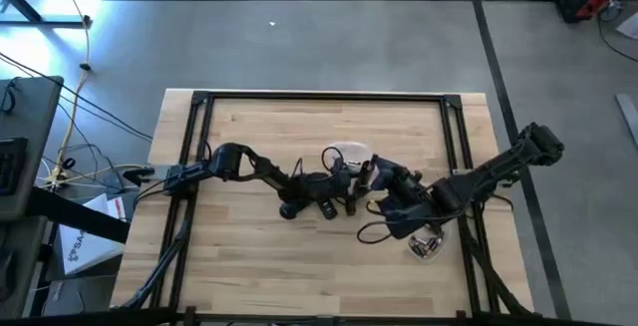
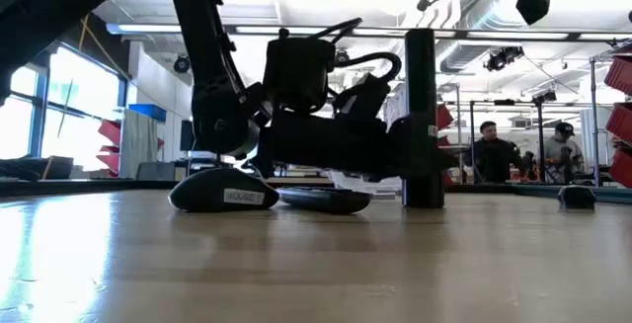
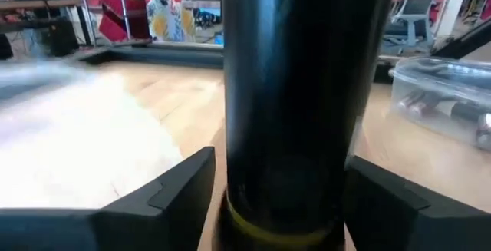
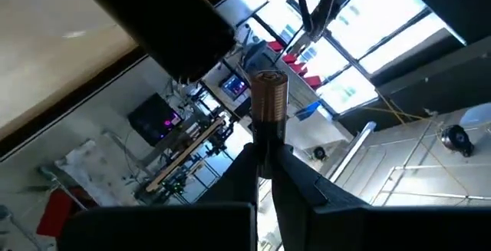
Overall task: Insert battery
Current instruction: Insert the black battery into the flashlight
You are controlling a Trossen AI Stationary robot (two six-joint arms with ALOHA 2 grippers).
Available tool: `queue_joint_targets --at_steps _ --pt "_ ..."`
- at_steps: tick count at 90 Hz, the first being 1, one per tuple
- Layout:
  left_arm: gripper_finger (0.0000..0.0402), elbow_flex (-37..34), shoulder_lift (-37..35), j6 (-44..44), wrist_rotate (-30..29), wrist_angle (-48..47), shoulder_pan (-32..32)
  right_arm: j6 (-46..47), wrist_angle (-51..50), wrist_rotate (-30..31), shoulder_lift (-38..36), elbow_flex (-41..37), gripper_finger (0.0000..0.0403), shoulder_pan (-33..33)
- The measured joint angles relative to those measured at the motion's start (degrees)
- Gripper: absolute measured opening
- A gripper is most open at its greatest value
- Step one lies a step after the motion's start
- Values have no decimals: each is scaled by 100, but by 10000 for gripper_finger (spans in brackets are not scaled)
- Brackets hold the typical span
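Right gripper (image 4: 265, 176) pinching battery (image 4: 268, 101) near tabletop (image 1: 259, 256) centre; left gripper (image 3: 276, 197) clamped on upright black cylinder (image 3: 295, 90). Could slip or jam if tilted at entry.

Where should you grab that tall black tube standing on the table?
Around its round body, low down, coming in level from the side. The black tube stands upright, so its straight sides are easy to pinch and its top stays free for the battery. The left gripper clasps it so.
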Motion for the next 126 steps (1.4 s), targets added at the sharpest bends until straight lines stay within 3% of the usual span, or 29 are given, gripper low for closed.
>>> queue_joint_targets --at_steps 37,78,101,126 --pt "234 -7 -546 178 -213 -1184 -2 214 345 2 0 2 0 60" --pt "234 -293 -1119 224 -179 -1565 -143 634 347 -27 0 4 0 60" --pt "234 -297 -1468 462 -400 -2394 -197 645 494 -134 0 4 0 60" --pt "234 -295 -1996 117 -376 -3858 -202 776 501 -258 0 4 0 54"
